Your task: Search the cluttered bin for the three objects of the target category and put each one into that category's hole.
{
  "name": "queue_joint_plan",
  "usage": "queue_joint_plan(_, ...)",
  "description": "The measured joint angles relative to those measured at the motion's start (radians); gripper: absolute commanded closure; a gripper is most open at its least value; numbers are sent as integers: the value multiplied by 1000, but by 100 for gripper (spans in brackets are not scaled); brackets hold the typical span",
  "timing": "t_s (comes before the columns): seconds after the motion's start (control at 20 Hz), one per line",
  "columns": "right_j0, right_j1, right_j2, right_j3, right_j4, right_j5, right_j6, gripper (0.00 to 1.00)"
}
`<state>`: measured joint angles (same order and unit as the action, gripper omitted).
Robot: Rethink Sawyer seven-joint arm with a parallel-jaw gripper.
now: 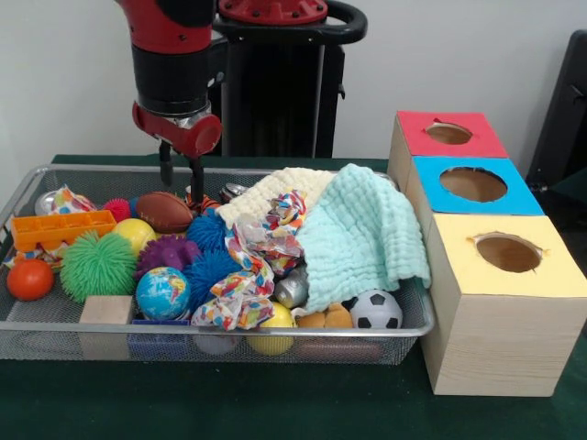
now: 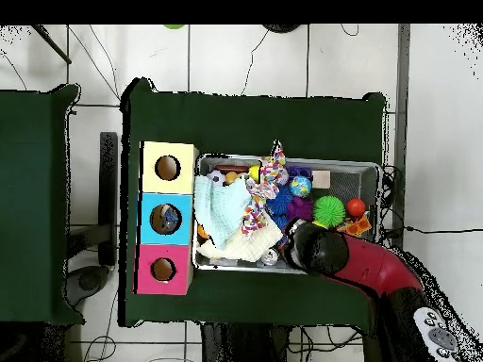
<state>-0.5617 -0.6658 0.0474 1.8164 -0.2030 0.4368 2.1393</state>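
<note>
A wire mesh bin (image 1: 415,323) holds a heap of toys and cloths. My gripper (image 1: 181,174) hangs open over the bin's far left part, its two black fingers (image 1: 196,180) apart with nothing between them. Their tips are just behind a brown toy football (image 1: 163,212). Three boxes with round holes stand to the right of the bin: red (image 1: 449,134), blue (image 1: 472,184) and yellow (image 1: 507,252). In the overhead view the arm's head (image 2: 316,248) covers the gripper at the bin's (image 2: 370,166) lower edge, and the holed boxes (image 2: 166,219) sit to the left.
The bin holds a green spiky ball (image 1: 98,265), a globe ball (image 1: 163,293), blue spiky balls (image 1: 210,269), an orange tray (image 1: 62,226), an orange ball (image 1: 30,280), a soccer ball (image 1: 376,310), a wooden block (image 1: 105,312), a mint cloth (image 1: 362,234), a cream cloth (image 1: 275,191) and a patterned cloth (image 1: 249,268).
</note>
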Motion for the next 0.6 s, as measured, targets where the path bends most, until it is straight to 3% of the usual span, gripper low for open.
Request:
queue_joint_plan(0.3,-30,2,26,70,1,0,0,0)
queue_joint_plan(0.6,-54,54,47,91,-28,-5,0,0)
